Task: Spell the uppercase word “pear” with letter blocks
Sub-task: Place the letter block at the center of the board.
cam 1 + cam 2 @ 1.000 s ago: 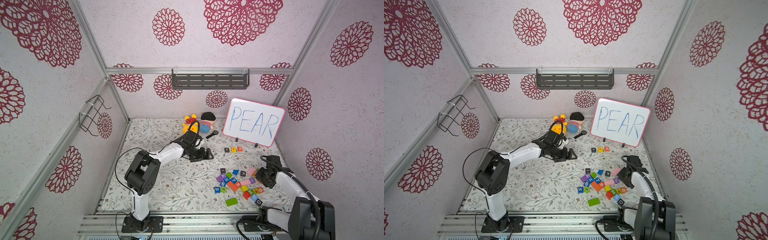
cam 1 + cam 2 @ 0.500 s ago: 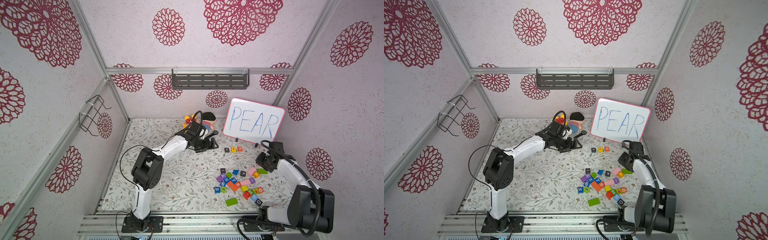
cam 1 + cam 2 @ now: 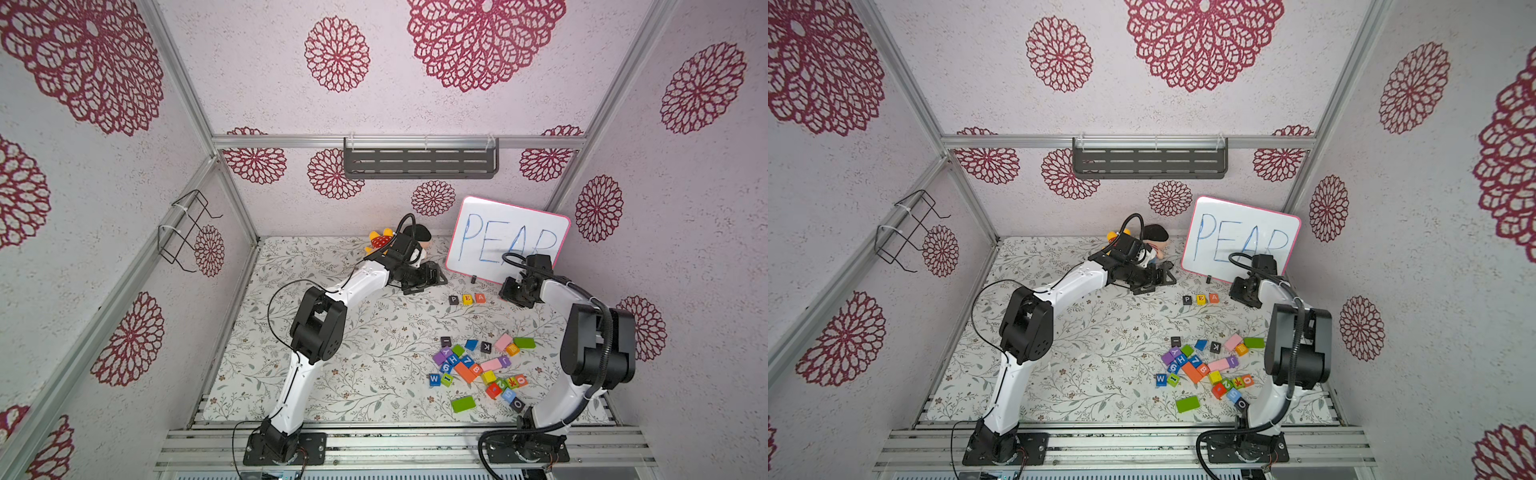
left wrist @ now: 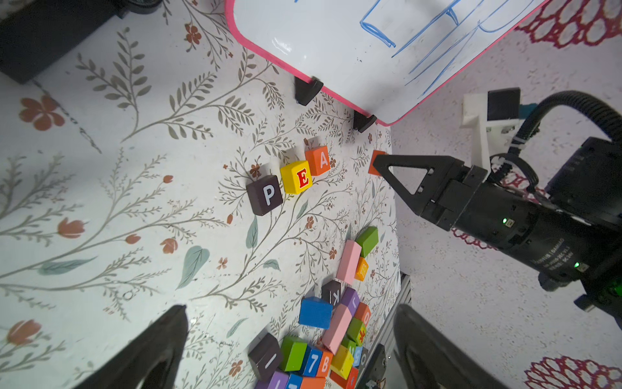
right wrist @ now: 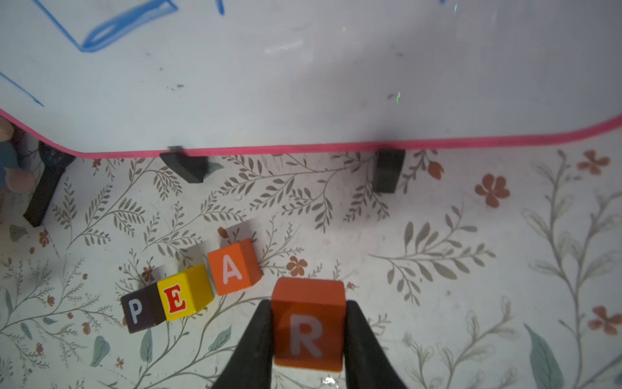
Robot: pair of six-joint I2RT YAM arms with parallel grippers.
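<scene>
While your right gripper [image 5: 308, 336] is clamping the R block [image 5: 308, 325] between closed jaws just beside the A block [image 5: 234, 267], P [image 5: 138, 311] and E [image 5: 183, 293] are sitting touching below the whiteboard [image 5: 303, 67]; your left gripper's [image 4: 286, 340] jaws are standing wide, holding nothing.

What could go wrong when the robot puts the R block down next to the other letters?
1. The right gripper is shut on the R block close beside the A block. Coming down too near, it might bump A and jostle the row.
2. The P block, E block and A already sit in a slanted line, so R could land out of line.
3. The whiteboard stands just behind; swinging back might knock it.
</scene>
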